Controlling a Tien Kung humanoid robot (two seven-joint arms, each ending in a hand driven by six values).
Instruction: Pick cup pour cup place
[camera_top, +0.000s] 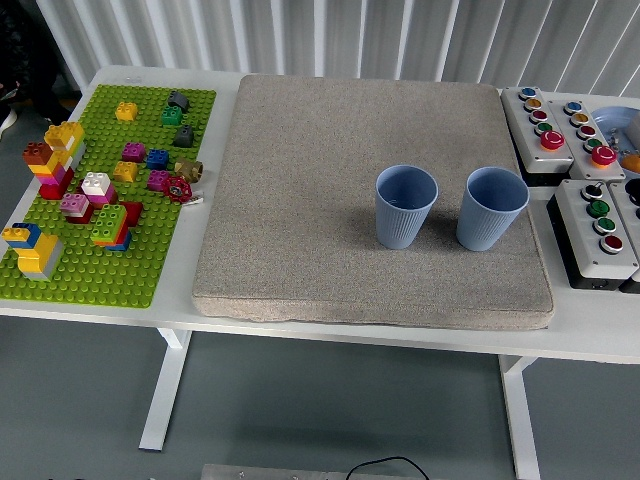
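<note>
Two blue ribbed cups stand upright side by side on a grey felt mat. The left cup is right of the mat's middle. The right cup stands close to the mat's right edge, a small gap apart from the first. What either cup holds cannot be made out. Neither of my hands shows in the head view.
A green baseplate with several coloured bricks covers the table's left part. Grey button boxes with coloured buttons sit along the right edge beside the mat. A white corrugated wall runs behind the table.
</note>
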